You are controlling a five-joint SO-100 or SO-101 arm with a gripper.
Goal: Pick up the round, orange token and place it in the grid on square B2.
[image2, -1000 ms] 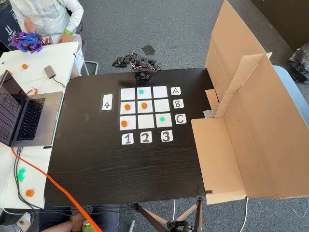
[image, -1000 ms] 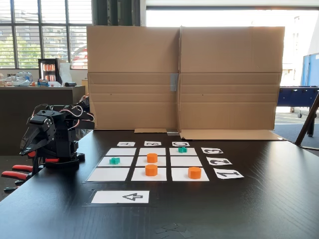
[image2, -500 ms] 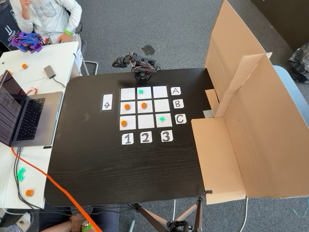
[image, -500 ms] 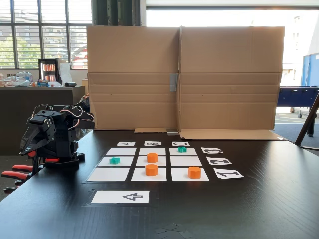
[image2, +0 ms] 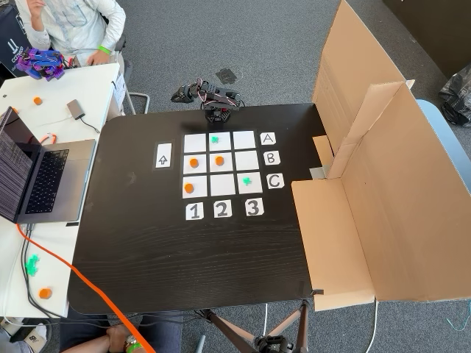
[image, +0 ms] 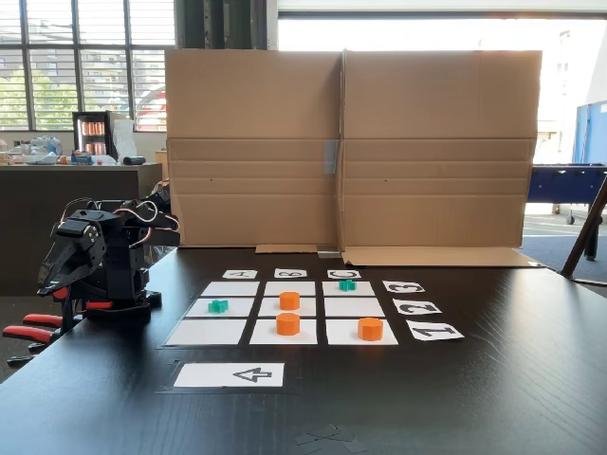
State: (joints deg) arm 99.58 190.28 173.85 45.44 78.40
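Fixed view from the worktop's front edge: arm parked, token sitting on the middle square.

The round, orange token (image: pixel 289 300) is on square B2 (image: pixel 289 308), dead centre of the grid (image: pixel 210 332). Two more orange pucks sit on the grid's front row, one (image: pixel 287 323) just in front of B2 and one (image: pixel 371 328) on the corner cell by the 1 card (image: pixel 434 331). The arm is folded up off the grid's left side, claw (image: pixel 52 275) drooping down; can't tell if it's apart or closed. Big cardboard screen (image: pixel 351 147) stands behind the grid.
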